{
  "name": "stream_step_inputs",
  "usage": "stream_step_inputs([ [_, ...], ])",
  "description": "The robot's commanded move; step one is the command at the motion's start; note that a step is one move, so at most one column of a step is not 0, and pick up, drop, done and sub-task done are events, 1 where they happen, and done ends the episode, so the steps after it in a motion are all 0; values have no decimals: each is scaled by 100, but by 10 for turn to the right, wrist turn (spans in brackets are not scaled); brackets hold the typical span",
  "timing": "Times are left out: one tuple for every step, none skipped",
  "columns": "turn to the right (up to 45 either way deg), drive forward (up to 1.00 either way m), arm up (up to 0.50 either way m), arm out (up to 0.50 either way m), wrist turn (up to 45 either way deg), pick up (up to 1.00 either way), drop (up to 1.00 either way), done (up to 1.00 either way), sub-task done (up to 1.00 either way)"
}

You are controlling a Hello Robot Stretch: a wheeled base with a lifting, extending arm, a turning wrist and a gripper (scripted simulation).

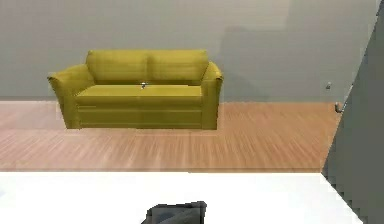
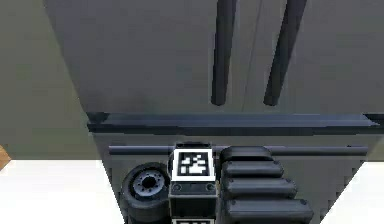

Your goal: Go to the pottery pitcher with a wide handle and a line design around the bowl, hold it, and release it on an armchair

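Across the wood floor (image 1: 280,130) a yellow sofa (image 1: 120,100) bears a pale blob (image 1: 144,85) too small to call the pitcher, so searching seems in hand, whether the pincer (image 2: 148,186) holds anything cannot be told, and driving nearer likely comes next.

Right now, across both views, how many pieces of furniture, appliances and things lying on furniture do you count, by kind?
Sofa: 1
Fridge: 1
Small thing on the sofa seat, too small to name: 1
Total: 3
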Motion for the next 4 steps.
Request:
stream_step_inputs([
  [0, 65, 0, 0, 0, 0, 0, 0, 0],
  [330, 0, 0, 0, 0, 0, 0, 0, 0],
  [30, 0, 0, 0, 0, 0, 0, 0, 0],
  [0, 100, 0, 0, 0, 0, 0, 0, 0],
])
